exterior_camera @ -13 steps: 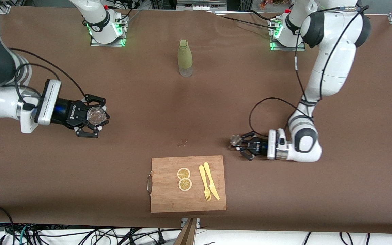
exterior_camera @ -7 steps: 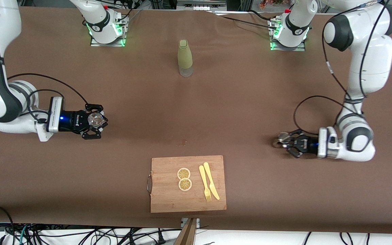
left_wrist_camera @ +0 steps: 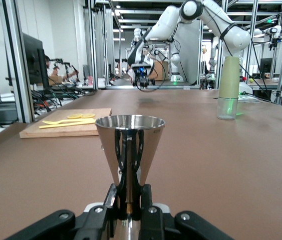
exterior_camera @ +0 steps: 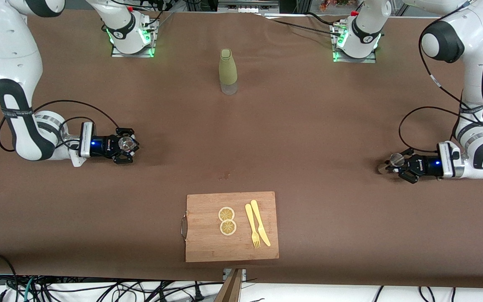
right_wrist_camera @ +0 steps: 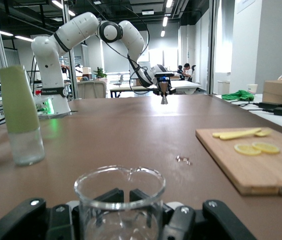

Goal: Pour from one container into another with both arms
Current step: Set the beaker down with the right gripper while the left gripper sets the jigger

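My right gripper (exterior_camera: pixel 124 144) is shut on a clear glass beaker (exterior_camera: pixel 126 143), held upright low over the table toward the right arm's end. In the right wrist view the beaker (right_wrist_camera: pixel 120 197) fills the space between the fingers (right_wrist_camera: pixel 112 196). My left gripper (exterior_camera: pixel 397 163) is shut on a small steel cone-shaped cup (exterior_camera: pixel 395 159), low over the table toward the left arm's end. The left wrist view shows the cup (left_wrist_camera: pixel 130 142) upright, mouth up, clamped at its narrow stem. Both containers' insides look empty as far as I can see.
A tall green bottle (exterior_camera: pixel 228 71) with a clear base stands mid-table near the arm bases. A wooden cutting board (exterior_camera: pixel 207 247) near the front edge carries two lemon slices (exterior_camera: pixel 227 220), a yellow fork (exterior_camera: pixel 251 231) and a knife (exterior_camera: pixel 260 228). A small speck (exterior_camera: pixel 224 176) lies mid-table.
Both arms swung apart toward their own ends of the table, carrying the beaker and the steel cup. Both grips stayed shut.
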